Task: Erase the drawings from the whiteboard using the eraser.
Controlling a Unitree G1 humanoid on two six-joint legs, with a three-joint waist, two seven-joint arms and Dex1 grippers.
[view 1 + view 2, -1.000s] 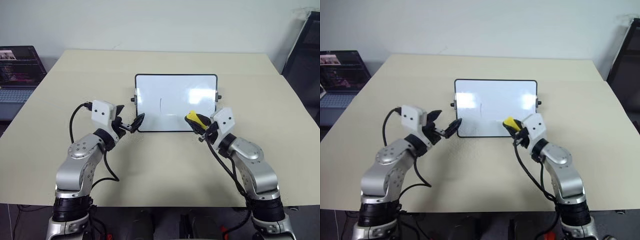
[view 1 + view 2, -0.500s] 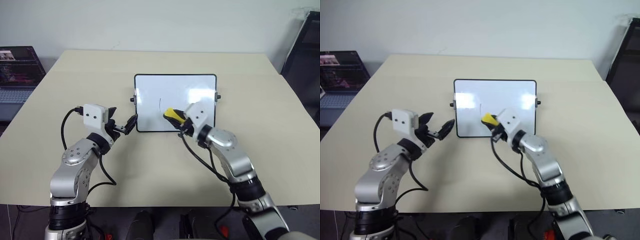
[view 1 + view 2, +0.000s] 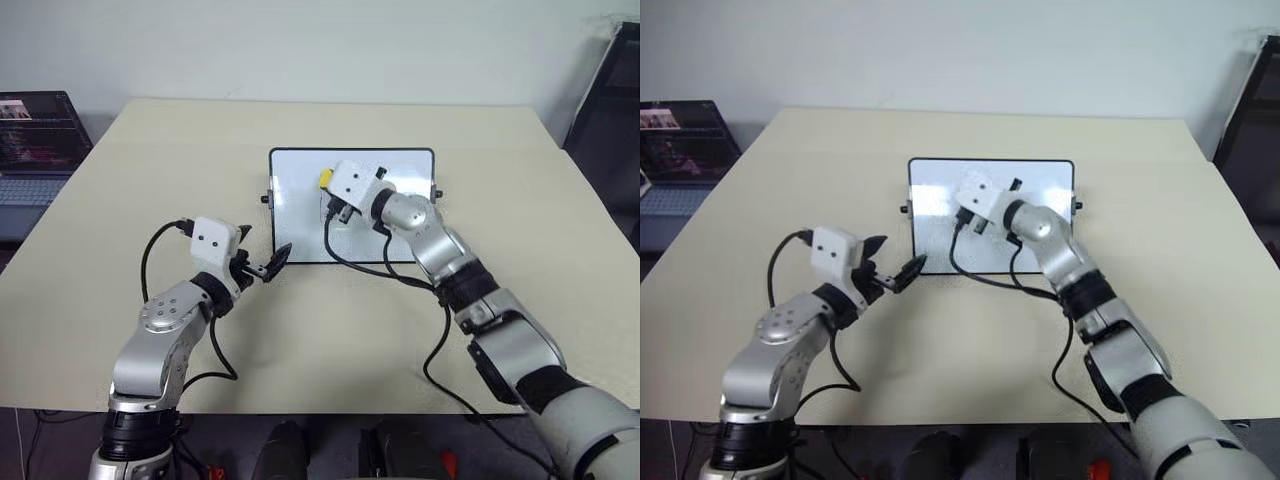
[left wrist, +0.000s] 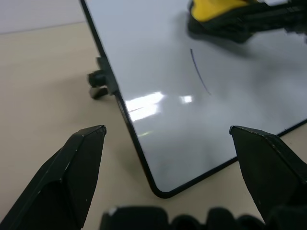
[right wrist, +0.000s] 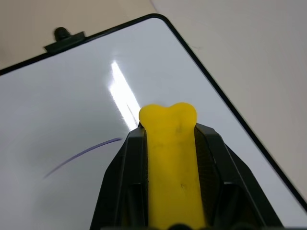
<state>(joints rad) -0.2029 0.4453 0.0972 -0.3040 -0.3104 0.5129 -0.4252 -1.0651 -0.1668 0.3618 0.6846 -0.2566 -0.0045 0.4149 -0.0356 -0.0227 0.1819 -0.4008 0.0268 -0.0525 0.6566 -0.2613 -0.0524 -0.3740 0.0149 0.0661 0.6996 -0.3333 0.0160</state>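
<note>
Beige bench (image 3: pixel 330 340) carries a black-framed whiteboard (image 3: pixel 400 250) near its middle, with bare surface open on every side and a laptop (image 3: pixel 35 140) off the far left edge. One thin dark stroke of the drawings (image 4: pixel 200 73) shows on the white surface. The right gripper (image 3: pixel 326 183) clamps the yellow eraser (image 5: pixel 171 158) over the board's upper left part, beside that stroke, while the left gripper (image 4: pixel 168 136) hovers with jaws spread at the board's near left corner.

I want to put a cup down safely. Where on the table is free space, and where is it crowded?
Free: the table strip behind the whiteboard, and the stretches left and right of it. Crowded: the board itself, where the right claw holds the eraser by a stroke, and its near left corner, where the open left claw sits.
</note>
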